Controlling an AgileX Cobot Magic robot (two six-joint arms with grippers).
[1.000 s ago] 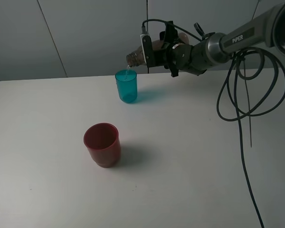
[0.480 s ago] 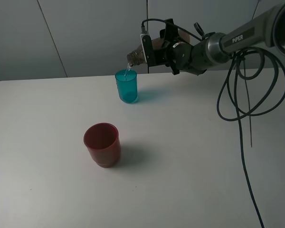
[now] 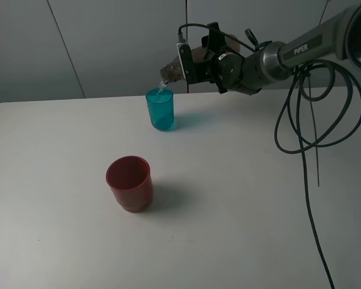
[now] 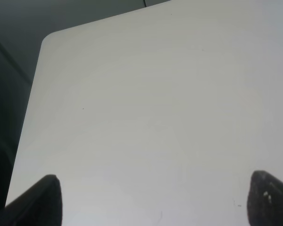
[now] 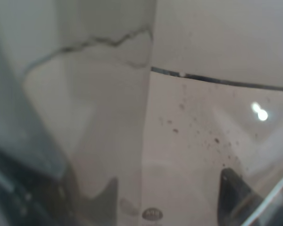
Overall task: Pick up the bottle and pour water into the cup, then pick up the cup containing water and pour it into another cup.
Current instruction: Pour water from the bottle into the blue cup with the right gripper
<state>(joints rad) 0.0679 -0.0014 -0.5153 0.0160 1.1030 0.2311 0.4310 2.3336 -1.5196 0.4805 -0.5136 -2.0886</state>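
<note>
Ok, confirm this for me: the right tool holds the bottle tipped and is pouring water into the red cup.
Not right: the cup is wrong. The right tool holds the bottle tipped and is pouring water into the teal cup, not the red cup, which stands apart from it, nearer the front. The exterior high view shows this.

The high camera looks down and across the table from its near side toward the back wall, far enough off to take in most of the top. The left wrist camera hangs well above bare tabletop, facing a rounded corner, ground the high view also covers. The right wrist camera sits right against the bottle, looking through its translucent side — that bottle shows in both.
</note>
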